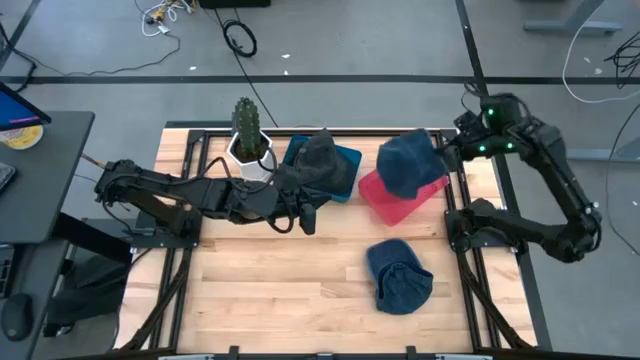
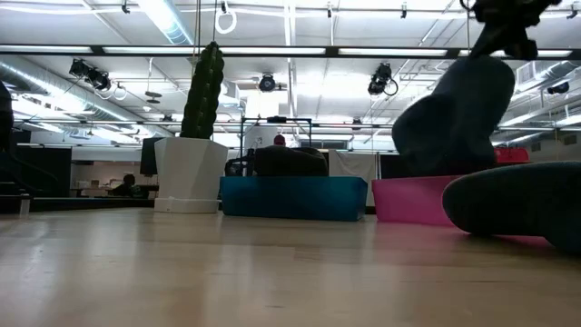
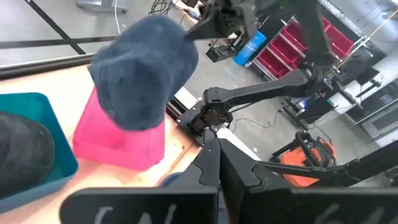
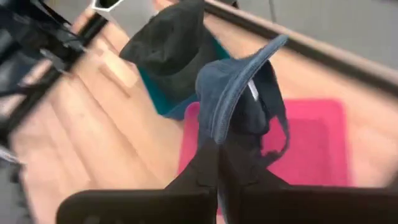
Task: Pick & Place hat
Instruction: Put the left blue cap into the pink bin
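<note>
The blue hat (image 1: 408, 163) hangs just above the pink bin (image 1: 385, 203), pinched by its edge in the right pincer (image 1: 444, 148), whose fingers are closed tight on the fabric. In the right wrist view the hat (image 4: 239, 93) droops from those fingers, brim curling up, the crown folded and slack, the bin (image 4: 311, 143) straight below it. The left pincer (image 1: 308, 222) is shut on nothing and sits high over the worktop (image 1: 290, 290), beside the pink bin and in front of the teal bin (image 1: 340, 170). That teal bin stands close beside the pink bin and holds a dark grey hat (image 1: 318, 160). Beyond the teal bin, farther from the pink one, stands a potted cactus (image 1: 246, 130). Another blue hat (image 1: 398, 275) lies crumpled on the worktop in front of the pink bin, near it but not touching.
</note>
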